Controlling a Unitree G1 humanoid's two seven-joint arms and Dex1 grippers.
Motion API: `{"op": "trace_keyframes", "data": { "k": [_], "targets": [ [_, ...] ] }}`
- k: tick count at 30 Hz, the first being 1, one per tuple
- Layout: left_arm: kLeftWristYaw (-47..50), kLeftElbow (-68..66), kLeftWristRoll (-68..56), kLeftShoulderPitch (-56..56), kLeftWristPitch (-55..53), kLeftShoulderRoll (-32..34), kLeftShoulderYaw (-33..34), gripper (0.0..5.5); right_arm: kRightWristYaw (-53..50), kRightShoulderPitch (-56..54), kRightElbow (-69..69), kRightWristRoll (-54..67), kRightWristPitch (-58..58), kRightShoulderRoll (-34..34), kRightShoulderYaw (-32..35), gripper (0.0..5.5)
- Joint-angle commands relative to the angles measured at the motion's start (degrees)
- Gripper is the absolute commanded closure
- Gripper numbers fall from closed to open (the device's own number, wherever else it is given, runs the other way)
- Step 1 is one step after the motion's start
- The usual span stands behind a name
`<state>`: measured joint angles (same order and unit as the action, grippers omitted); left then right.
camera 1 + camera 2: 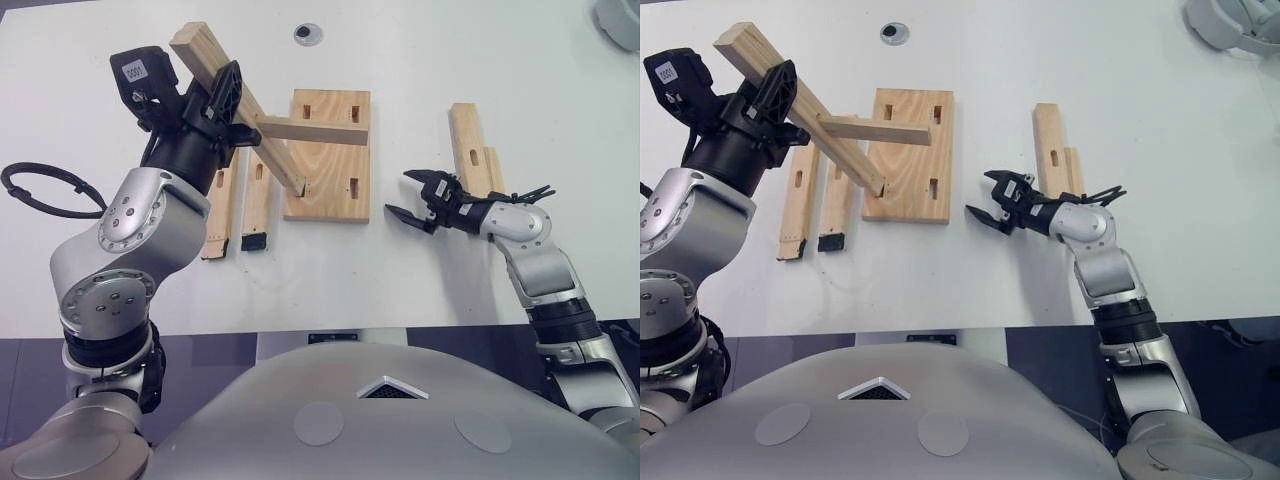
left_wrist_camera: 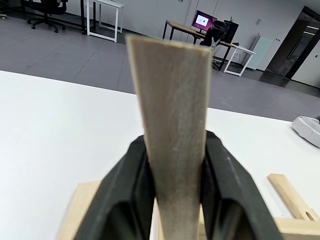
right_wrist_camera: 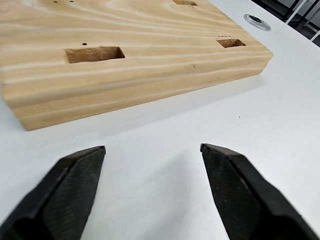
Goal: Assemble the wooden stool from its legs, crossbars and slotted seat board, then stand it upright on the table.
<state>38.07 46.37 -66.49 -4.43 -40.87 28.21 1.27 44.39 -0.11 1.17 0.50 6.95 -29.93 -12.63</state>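
My left gripper (image 1: 225, 100) is clamped on a wooden leg (image 1: 200, 52), with the black fingers (image 2: 131, 186) pressed flat against its two broad faces and no gap showing. I hold this leg off the table at a tilt. Its upper end sticks out past my jaws, away from me, and its lower end slants down toward the seat board (image 1: 335, 160). A crossbar (image 1: 315, 131) is joined to the leg just below my grip and juts sideways over the far half of the board. The leg's lower tip is at the board's near slot on my left gripper's side; I cannot tell whether it is seated in the slot.

My right gripper (image 1: 397, 194) has its jaws partly open and holds nothing. It hangs low over the white table (image 1: 480, 60), its fingertips (image 3: 80, 165) pointing at the board's near corner on their own side, close but not touching. Ahead of these jaws the board lies flat with its slots (image 3: 94, 53) facing up.

Below my left gripper, just beside the board, two slotted legs with black on their near ends lie flat side by side. Behind my right gripper, well apart from the board, a slotted leg (image 1: 464, 130) lies flat with a narrower strip (image 1: 493, 168) against its side. Beyond the board, a round grommet (image 1: 308, 34) is set into the table. A black cable loop (image 1: 40, 190) lies to the outside of my left arm.
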Motion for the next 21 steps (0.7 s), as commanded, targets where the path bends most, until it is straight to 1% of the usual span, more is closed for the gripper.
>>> {"op": "trace_keyframes", "data": {
  "k": [1, 8, 10, 15, 18, 21],
  "targets": [
    [0.2, -0.5, 6.7, 1.2, -1.2, -1.5, -1.7, 4.48, 0.2, 0.4, 1.7, 0.7, 0.8, -0.4, 0.4, 1.94],
    [-2.6, -0.9, 18.8, -1.3, -2.2, -4.8, -6.7, 4.48, -0.9, 2.3, 4.1, 1.8, 2.6, 0.6, 0.9, 1.94],
    [-4.6, -1.4, 20.1, 0.8, -2.0, -5.8, -6.3, 4.48, -1.1, 2.9, 4.6, 1.9, 2.8, 0.6, 0.9, 1.94],
    [-12.5, -0.4, 25.9, 8.9, -0.5, -3.7, -5.8, 4.48, -0.2, 2.5, 3.7, 2.2, 2.8, -1.4, 2.4, 1.94],
    [-16.3, 1.4, 30.5, 11.5, -0.2, -2.8, -8.4, 4.48, 0.4, 1.9, 3.1, 2.3, 2.8, -2.4, 3.0, 1.94],
    [-18.3, 1.8, 33.4, 12.9, -0.1, -3.8, -10.1, 4.48, 0.8, 1.6, 2.7, 2.2, 2.7, -2.7, 3.2, 1.94]
  ]
}}
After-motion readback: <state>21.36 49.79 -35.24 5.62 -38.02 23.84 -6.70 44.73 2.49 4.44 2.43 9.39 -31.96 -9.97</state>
